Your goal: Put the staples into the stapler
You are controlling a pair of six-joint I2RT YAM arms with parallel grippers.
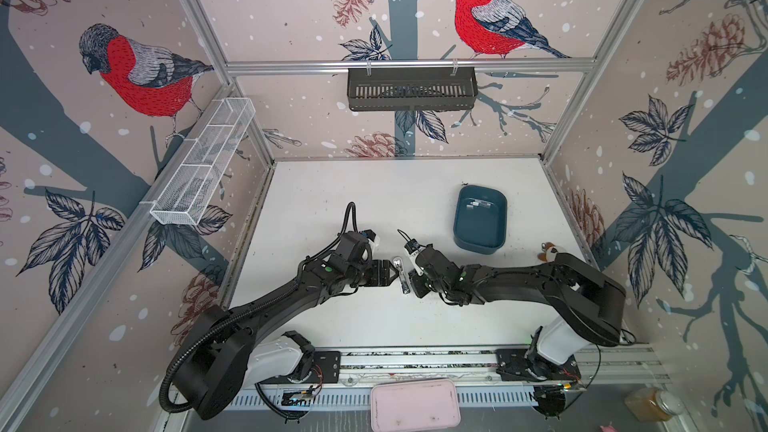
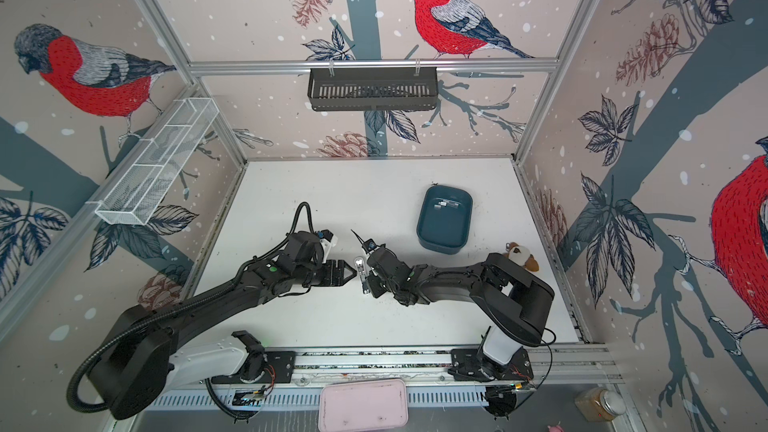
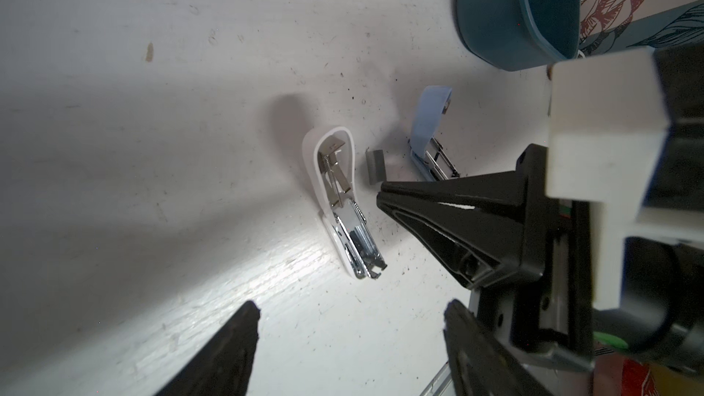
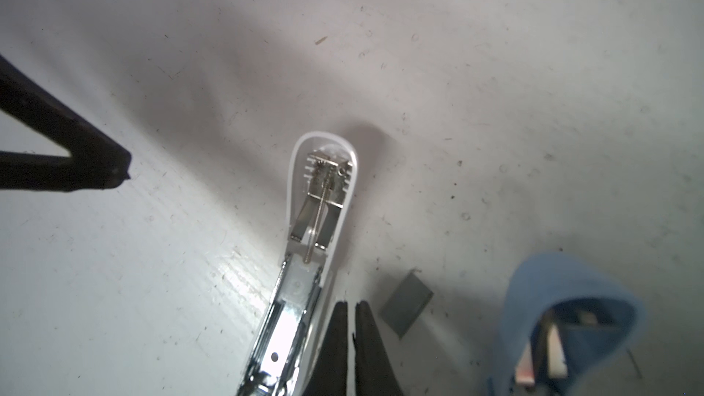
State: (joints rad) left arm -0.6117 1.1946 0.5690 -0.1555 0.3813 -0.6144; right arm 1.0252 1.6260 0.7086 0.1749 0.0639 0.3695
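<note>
Staples [image 3: 375,167] loose beside open white stapler [image 3: 344,203]; left jaws apart, right jaws together, both empty.

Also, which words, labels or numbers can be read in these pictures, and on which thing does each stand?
No text can be read.
White label sticker inside the dark blue plastic tub: print too small to read.
White open stapler and light blue stapler: no marking shows.

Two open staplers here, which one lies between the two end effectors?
The white stapler, its chrome channel exposed, lies between them. The blue stapler sits farther off, past the grey staples.
</note>
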